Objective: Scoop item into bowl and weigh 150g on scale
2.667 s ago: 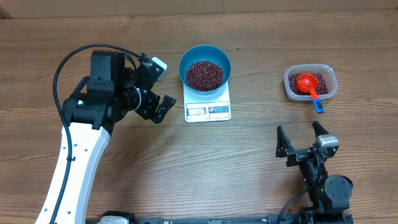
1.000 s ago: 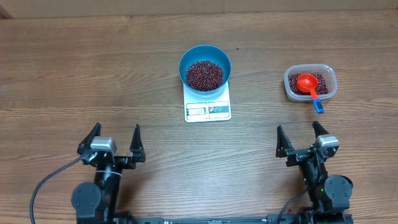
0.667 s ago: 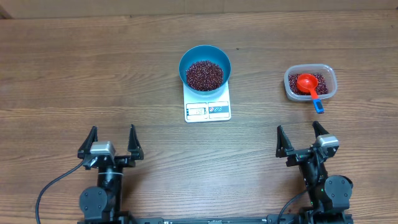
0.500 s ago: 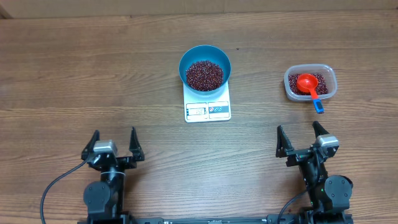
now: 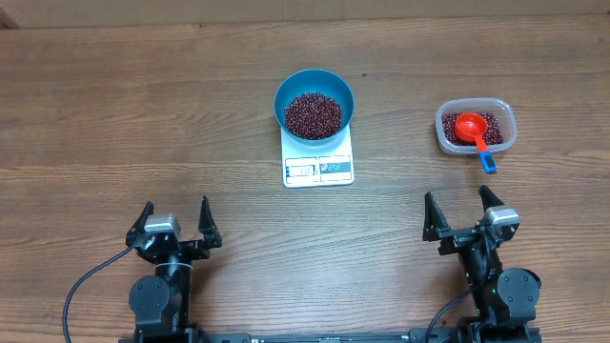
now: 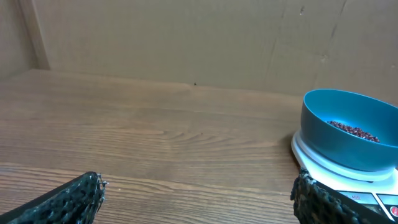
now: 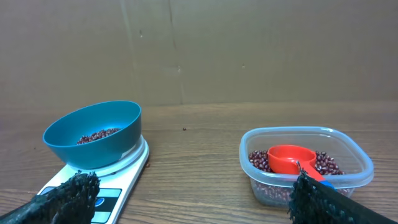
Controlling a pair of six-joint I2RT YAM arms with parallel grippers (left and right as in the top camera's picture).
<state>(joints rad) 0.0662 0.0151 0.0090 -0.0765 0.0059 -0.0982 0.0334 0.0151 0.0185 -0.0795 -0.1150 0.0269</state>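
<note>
The blue bowl stands on the white scale at the table's middle back, with a heap of dark red-brown beans inside. Both wrist views show the bowl on the scale too. My left gripper rests near the front left edge, open and empty, far from the bowl. At the front right my right gripper is open and empty as well.
A clear plastic tub at the back right holds more beans and a red scoop with a blue handle tip. The tub also shows in the right wrist view. A cardboard wall backs the table.
My left arm drew back from beside the scale and folded down to the front left edge, then settled slightly rightward. The right arm, bowl and tub have not moved.
</note>
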